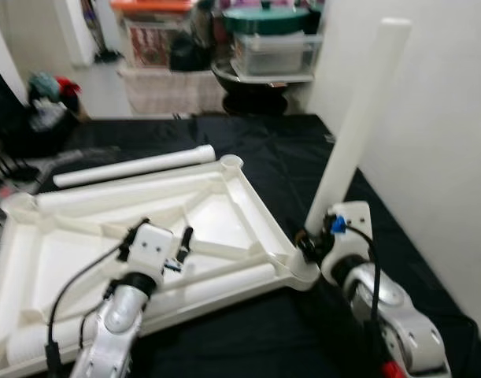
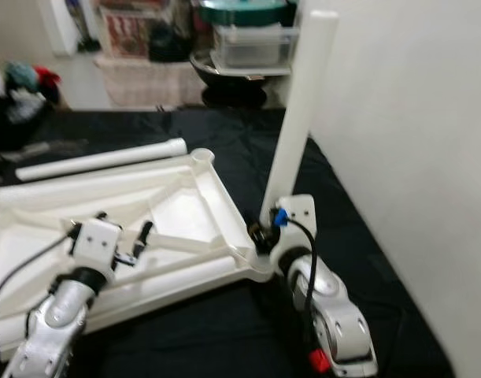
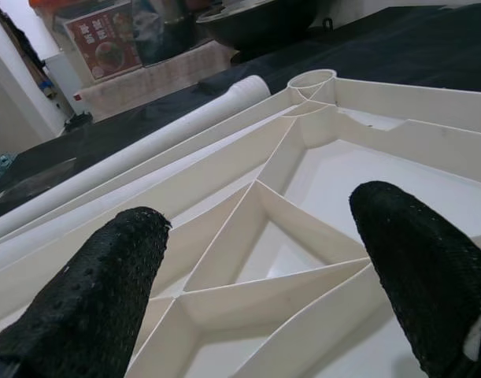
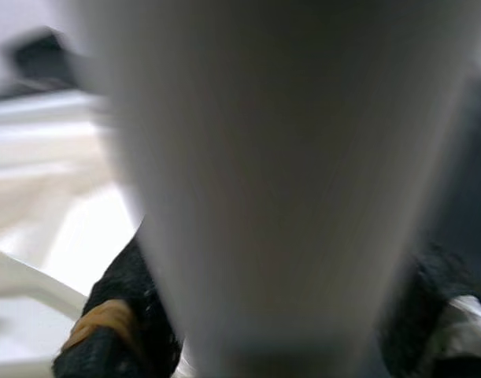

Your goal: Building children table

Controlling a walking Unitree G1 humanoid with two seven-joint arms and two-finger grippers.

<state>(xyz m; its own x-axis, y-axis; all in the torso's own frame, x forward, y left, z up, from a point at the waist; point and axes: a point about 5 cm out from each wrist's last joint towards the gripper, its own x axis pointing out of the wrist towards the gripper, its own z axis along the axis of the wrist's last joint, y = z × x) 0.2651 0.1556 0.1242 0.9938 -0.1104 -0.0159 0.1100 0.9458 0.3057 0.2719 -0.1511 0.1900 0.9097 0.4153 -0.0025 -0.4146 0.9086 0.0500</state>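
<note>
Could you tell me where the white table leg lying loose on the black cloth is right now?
The loose white tubular leg lies on the black cloth just beyond the far edge of the upturned white plastic tabletop, on the robot's left.

A black cloth [image 1: 279,157] is covering the table. Clear storage bins [image 1: 275,51] and a black bowl [image 1: 248,83] are standing beyond it.
</note>
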